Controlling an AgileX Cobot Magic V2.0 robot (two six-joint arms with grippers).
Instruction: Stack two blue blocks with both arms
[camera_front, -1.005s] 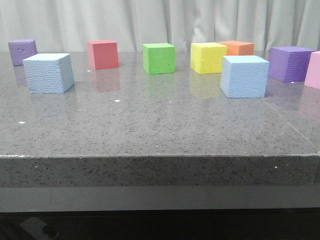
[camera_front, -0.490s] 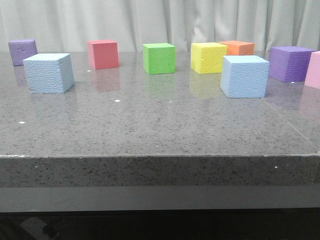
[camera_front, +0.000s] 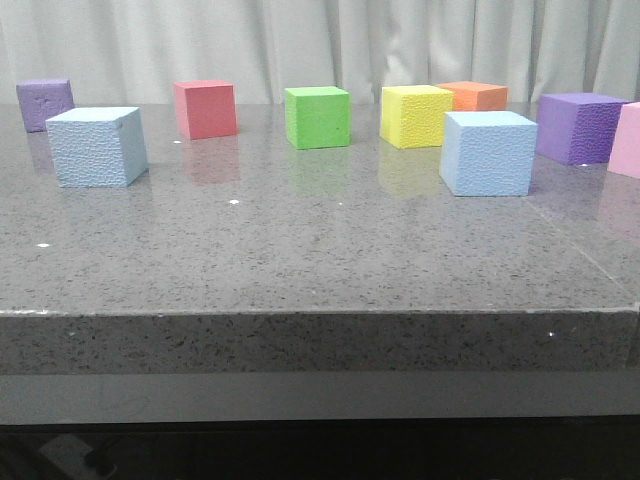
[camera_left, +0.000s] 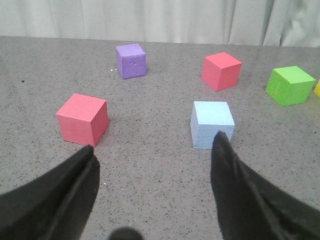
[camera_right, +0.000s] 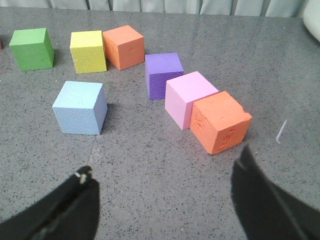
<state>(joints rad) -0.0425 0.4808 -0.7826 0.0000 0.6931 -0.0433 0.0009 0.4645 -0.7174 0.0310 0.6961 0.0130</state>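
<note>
Both pairs of jaws stand wide apart and hold nothing. The left gripper (camera_left: 152, 167) hovers above the table (camera_front: 320, 260) with the left blue block (camera_left: 212, 124) just ahead of its fingers, off toward one finger, probably because it is lining up a reach. The right gripper (camera_right: 165, 192) hangs over bare table with the right blue block (camera_right: 80, 107) ahead and off to one side, well clear of its fingers. An orange cube (camera_right: 220, 121) lies nearer its other finger. The two blue blocks rest flat on the table, well apart, unstacked. Against the earlier front frames nothing on the table has shifted, as far as that low view shows.
</note>
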